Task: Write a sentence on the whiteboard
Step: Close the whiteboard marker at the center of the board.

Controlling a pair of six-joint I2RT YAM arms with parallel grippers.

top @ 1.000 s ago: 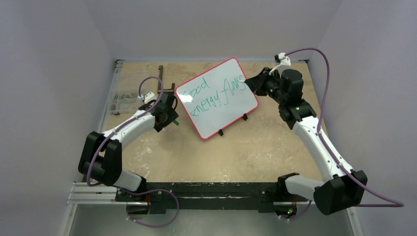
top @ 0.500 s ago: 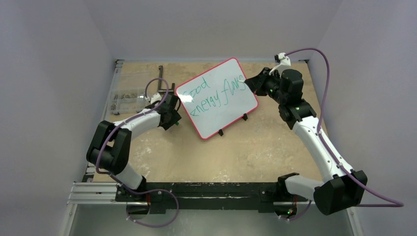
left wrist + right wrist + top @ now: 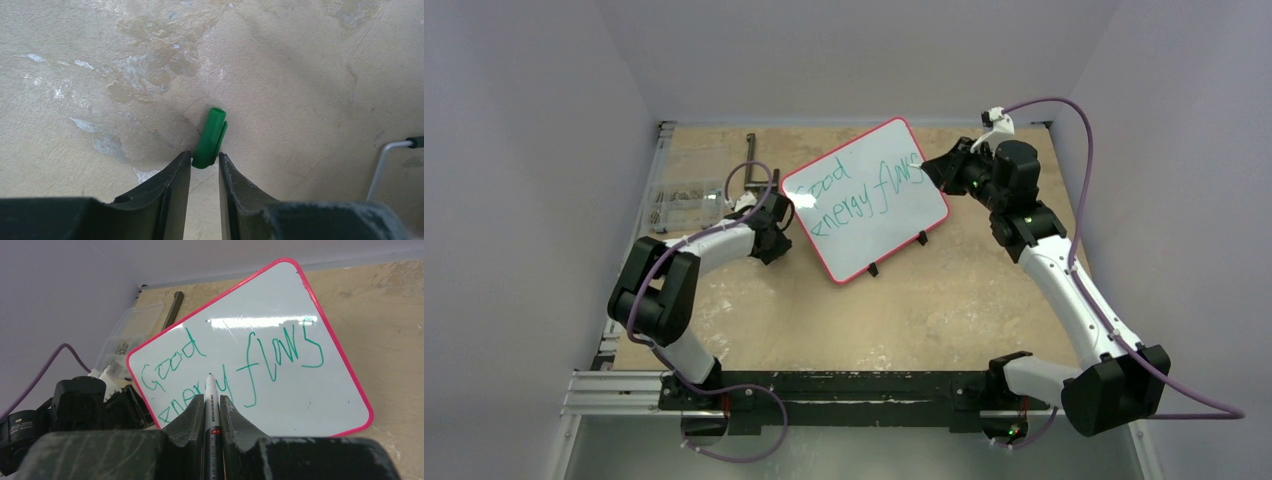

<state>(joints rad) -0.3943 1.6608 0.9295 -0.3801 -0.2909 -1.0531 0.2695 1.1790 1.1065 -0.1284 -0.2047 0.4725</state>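
The left arm is folding in closer to me than a moment ago. Its elbow is moving forward, and the left gripper (image 3: 774,235) is coming down onto the table (image 3: 874,320), just beside the left edge of the board (image 3: 894,215). Its jaws, which were standing wide a second ago, are drawing together around the near end of a green cap (image 3: 212,132) that is lying flat on the table. Only a thin gap is showing on each side of the cap, so I cannot tell if they are already pinching it. To me this is meaning that the writing is finished and the arm is fetching the cap to close the marker. The board itself is not moving. It is standing tilted on its two black feet in the far middle of the table, turned a little, with its red frame whole. The sentence (image 3: 854,195) is running over it in green, in two slanted lines: "Good" above, "energy" below, and "flows" climbing to the right. The letters are looking uneven but readable, and a light is glaring on the glossy white. At the right edge, the right gripper (image 3: 939,170) is staying clamped on the marker (image 3: 211,410), whose tip is pointing at the board, and I cannot tell if it is touching.
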